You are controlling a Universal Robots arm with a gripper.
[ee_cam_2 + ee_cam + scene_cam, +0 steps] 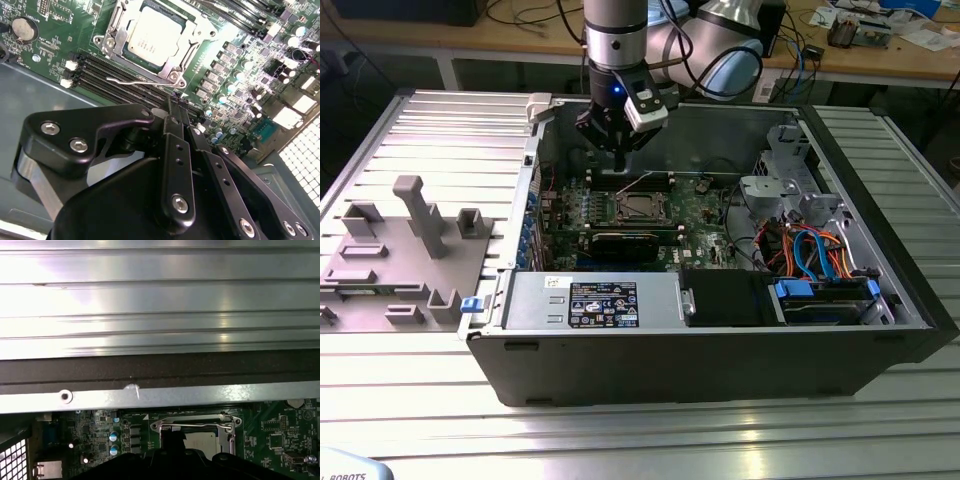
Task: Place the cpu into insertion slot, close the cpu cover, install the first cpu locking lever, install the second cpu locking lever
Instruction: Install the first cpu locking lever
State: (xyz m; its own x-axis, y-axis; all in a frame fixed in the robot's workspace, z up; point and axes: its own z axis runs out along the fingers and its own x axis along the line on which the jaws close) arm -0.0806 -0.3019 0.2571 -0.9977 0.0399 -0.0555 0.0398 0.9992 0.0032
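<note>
Two black fingers (176, 150) of the gripper (620, 160) are pressed together with nothing between them, hanging above the green motherboard (240, 75) inside the open computer case (720, 350). Beyond the fingertips, the cpu (152, 36) lies seated in the insertion slot (176, 76), with the cpu cover (192, 37) closed flat around it. One thin locking lever (130, 81) stands out beside the socket. At the case's near edge sits a grey power supply (595, 303), with blue cables (810, 255) towards the exterior view's right.
</note>
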